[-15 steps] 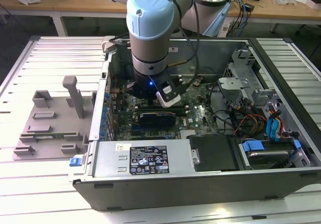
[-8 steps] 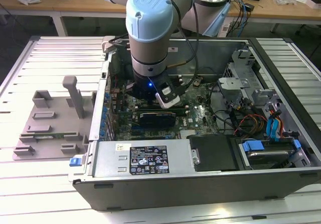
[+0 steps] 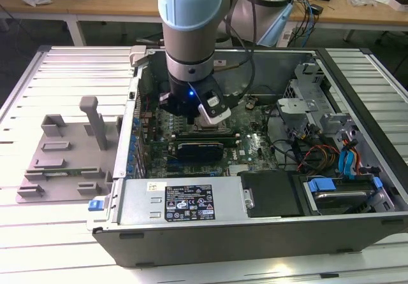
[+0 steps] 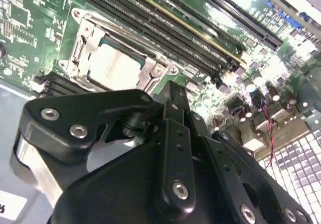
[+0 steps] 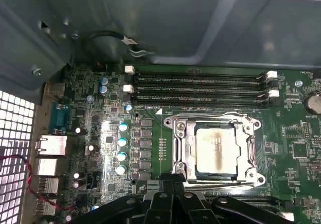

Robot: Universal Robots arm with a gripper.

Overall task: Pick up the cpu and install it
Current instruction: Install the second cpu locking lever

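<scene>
Already the small flat square cpu with its shiny silver metal top (image 5: 215, 150) is sitting inside the metal socket frame (image 5: 217, 123) on the green motherboard (image 5: 150, 138), so placement is looking done. Its top is showing a dull, smudged sheen. In the first wrist view, the black pincer (image 5: 173, 191) is hovering at the socket's eight o'clock, fingers drawn together, gripping nothing.

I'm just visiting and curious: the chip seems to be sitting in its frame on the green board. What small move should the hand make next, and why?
Probably a short lift straight up, away from the board. In the first wrist view the cpu lies flat inside the socket frame, and the hand sits at the frame's edge, apart from the cpu.
</scene>
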